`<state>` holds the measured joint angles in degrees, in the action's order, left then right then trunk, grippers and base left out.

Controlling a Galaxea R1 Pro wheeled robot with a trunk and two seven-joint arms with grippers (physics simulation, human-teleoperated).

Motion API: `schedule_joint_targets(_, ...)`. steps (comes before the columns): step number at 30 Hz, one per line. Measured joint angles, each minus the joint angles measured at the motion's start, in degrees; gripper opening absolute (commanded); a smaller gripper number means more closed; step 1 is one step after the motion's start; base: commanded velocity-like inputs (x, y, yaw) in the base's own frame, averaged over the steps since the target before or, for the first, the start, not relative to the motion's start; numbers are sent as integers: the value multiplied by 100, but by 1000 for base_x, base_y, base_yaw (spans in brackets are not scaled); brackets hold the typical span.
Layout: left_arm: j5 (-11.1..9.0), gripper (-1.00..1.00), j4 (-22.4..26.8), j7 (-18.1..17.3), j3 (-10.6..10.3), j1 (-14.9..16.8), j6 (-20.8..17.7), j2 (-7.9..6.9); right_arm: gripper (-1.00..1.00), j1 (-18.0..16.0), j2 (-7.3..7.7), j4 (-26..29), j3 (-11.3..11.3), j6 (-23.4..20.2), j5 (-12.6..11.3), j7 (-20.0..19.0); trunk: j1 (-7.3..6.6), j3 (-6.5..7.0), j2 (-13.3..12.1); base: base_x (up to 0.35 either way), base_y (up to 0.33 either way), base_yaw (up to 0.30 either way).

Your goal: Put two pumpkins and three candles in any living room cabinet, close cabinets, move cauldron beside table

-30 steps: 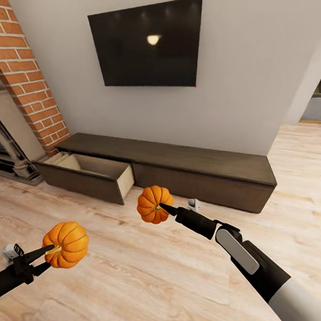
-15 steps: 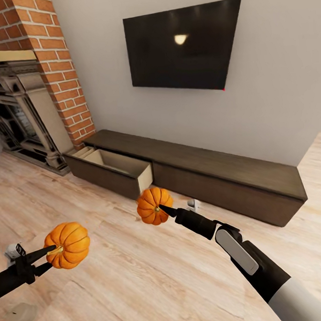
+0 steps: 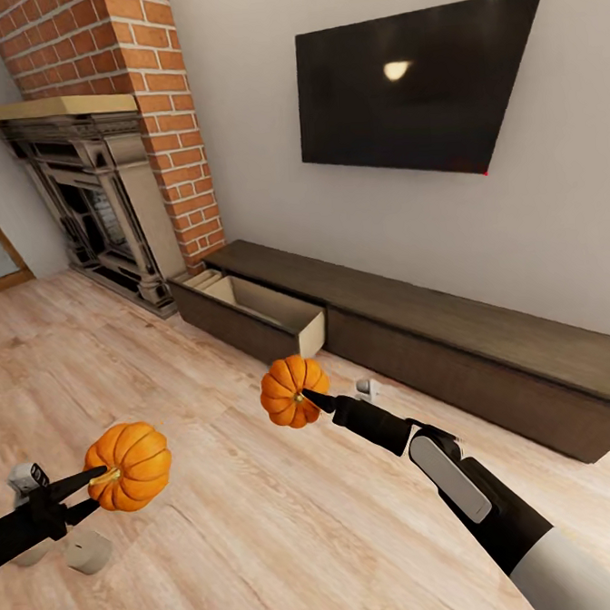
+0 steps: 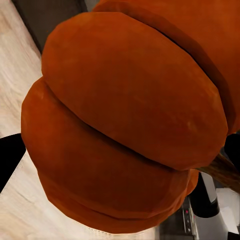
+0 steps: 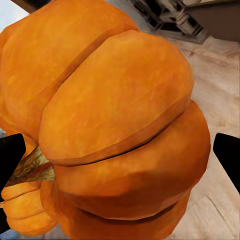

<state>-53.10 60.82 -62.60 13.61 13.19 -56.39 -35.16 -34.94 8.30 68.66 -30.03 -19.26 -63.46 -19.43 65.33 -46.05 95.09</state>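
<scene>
I have a pumpkin in each hand. My left gripper (image 3: 91,476) is clamped on the left pumpkin (image 3: 128,465), its fingertips pinching near the stem; the right gripper (image 3: 304,397) grips the right pumpkin (image 3: 294,389) the same way, out in front of me and nearer the cabinet (image 3: 416,334). Both holds look shallow to me, so a sharp turn or jolt could let either one roll out onto the floor (image 3: 220,520).

A pale stubby candle (image 3: 86,550) sits on the boards just under my left arm, on the side away from the cabinet; I could clip it with the base.

Between me and the cabinet the boards are bare. Its open drawer (image 3: 265,312) juts toward me at the fireplace end, pale inside, and its front edge and near corner are what I must clear. The fireplace (image 3: 107,200) stands just beyond that end, which limits my room on that side.
</scene>
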Motion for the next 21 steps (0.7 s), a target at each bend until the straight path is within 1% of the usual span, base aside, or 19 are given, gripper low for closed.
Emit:
schedule_joint_targets(2,4,-100,0,2,-2,0,5,0,-100,0,0,0,0,0,0,0,0,0,0,75,-12,291)
schedule_joint_targets(4,0,-100,-1,5,-7,0,5,0,-100,0,0,1,-1,-1,2,0,-2,0,0,233,-108,291)
schedule_joint_targets(6,-50,-100,0,9,-6,2,-23,0,-100,0,0,2,0,-1,10,1,-3,0,0,269,-174,279)
schedule_joint_targets(8,-40,-100,-1,13,-8,3,-17,1,-100,0,0,8,0,-2,15,-3,-3,0,0,278,-209,158)
schedule_joint_targets(13,-35,-100,2,7,-3,4,-14,14,-100,1,1,13,1,-2,23,-7,-3,0,0,286,-194,31)
schedule_joint_targets(15,-32,-100,5,7,-2,4,-13,51,-100,2,1,18,1,-2,25,-7,-3,0,0,291,-170,4)
schedule_joint_targets(21,-13,-100,8,7,-2,3,-7,78,-100,1,1,28,1,-1,23,-8,-3,23,0,301,-113,65)
